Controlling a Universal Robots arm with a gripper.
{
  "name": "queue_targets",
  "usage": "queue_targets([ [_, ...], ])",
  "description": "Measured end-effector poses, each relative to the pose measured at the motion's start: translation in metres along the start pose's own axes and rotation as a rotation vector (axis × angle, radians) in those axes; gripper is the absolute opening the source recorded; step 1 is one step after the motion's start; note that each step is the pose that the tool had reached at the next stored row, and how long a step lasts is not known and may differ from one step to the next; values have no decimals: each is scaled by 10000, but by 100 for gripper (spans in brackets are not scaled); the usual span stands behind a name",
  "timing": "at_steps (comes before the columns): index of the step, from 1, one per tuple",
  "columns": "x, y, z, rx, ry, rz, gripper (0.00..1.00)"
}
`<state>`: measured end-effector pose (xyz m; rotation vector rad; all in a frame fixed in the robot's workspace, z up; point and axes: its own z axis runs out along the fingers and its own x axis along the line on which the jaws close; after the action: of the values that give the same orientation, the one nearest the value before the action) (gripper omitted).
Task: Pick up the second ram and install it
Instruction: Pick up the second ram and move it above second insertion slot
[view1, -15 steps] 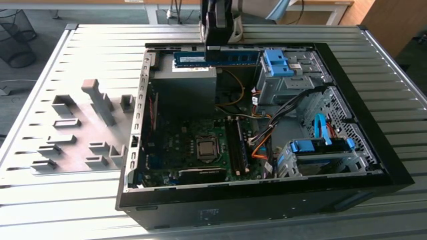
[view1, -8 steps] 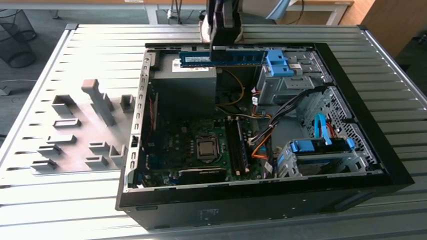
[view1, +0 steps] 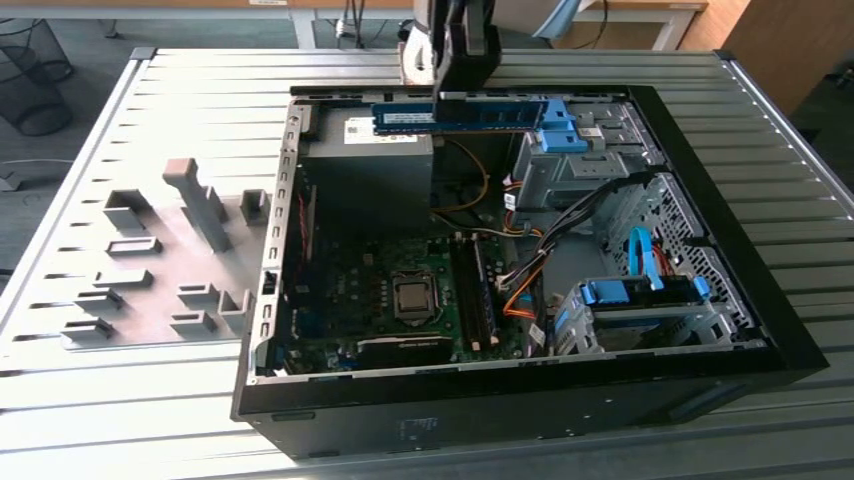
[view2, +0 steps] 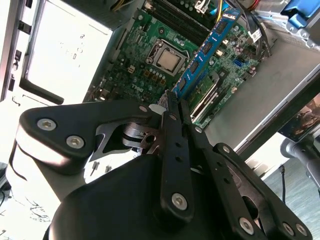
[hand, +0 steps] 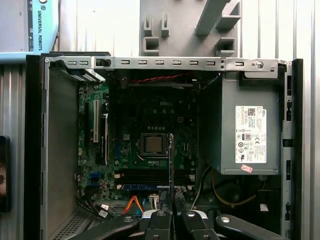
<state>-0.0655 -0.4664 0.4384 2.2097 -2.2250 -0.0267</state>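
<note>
My gripper is shut on the second ram, a long blue stick with black chips and a white label. It hangs level above the open black computer case, clear of the power supply. In the second wrist view the ram sticks out from between the gripper's closed fingers, above the green motherboard. In the first wrist view the ram shows edge-on over the processor, with the gripper below it. The long dark memory slots lie beside the processor.
A grey power supply fills one corner of the case. Blue drive-bay clips and orange cables sit on the exterior view's right inside the case. A grey fixture plate with raised holders lies on the slatted metal table at the left.
</note>
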Motion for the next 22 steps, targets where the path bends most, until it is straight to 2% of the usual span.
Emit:
queue_targets([
  [5, -1, -91, -2, 0, 0, 2, 14],
  [11, -1, -96, 1, 1, -2, 3, 14],
  [15, -1, -111, 34, 2, -2, 1, 14],
  [22, -1, -278, 47, 2, -2, 2, 14],
])
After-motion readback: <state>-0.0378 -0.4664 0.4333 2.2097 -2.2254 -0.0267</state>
